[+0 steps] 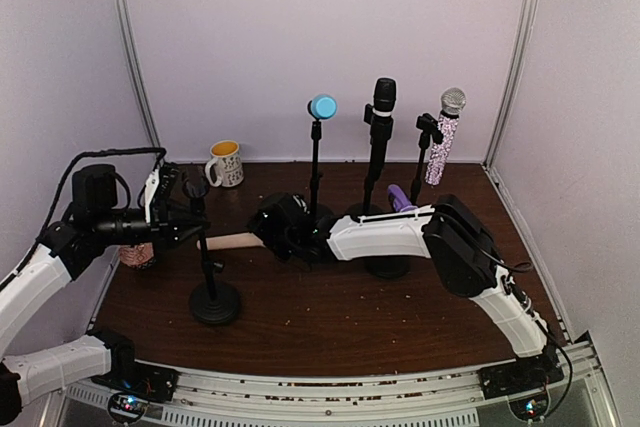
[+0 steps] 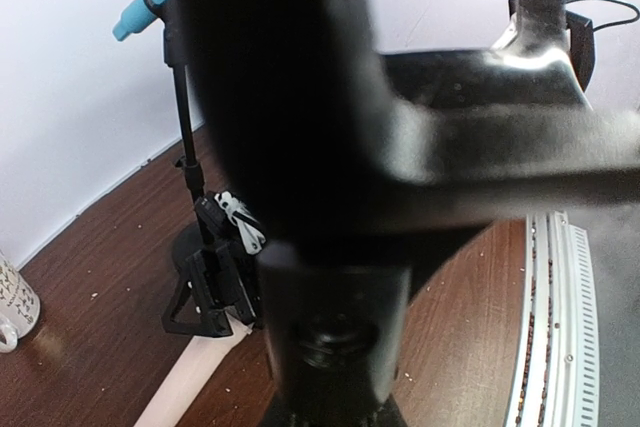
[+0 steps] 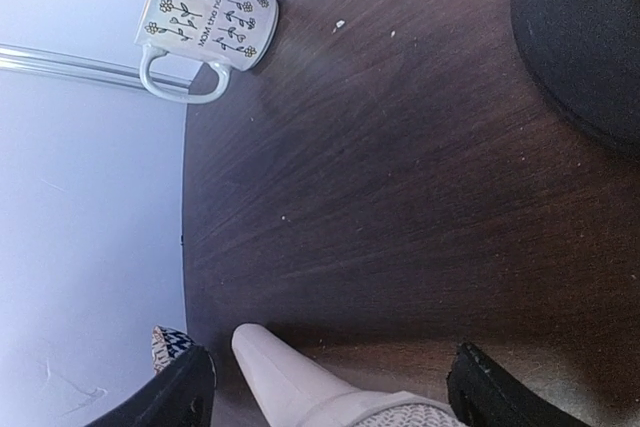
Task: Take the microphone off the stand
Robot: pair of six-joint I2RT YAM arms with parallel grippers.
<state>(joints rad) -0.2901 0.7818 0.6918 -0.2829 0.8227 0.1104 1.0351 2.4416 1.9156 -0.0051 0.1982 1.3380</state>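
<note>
A cream-handled microphone (image 1: 235,240) lies low over the dark table, its handle pointing left. In the right wrist view its handle (image 3: 285,377) and mesh head run between the two black fingers (image 3: 180,392) of my right gripper (image 3: 330,399), which stands open around it without pinching it. The stand (image 1: 207,265), a thin black pole on a round base, is at the front left with an empty clip on top. My left gripper (image 1: 185,230) is shut on the pole. The left wrist view is mostly filled by the blurred stand (image 2: 330,327).
A flowered mug (image 1: 225,163) sits at the back left. Three more stands at the back hold a blue-headed (image 1: 322,107), a black (image 1: 384,97) and a sparkly microphone (image 1: 445,137). A round black base (image 3: 580,37) lies close to the right gripper. A patterned object (image 1: 135,255) sits at the left edge.
</note>
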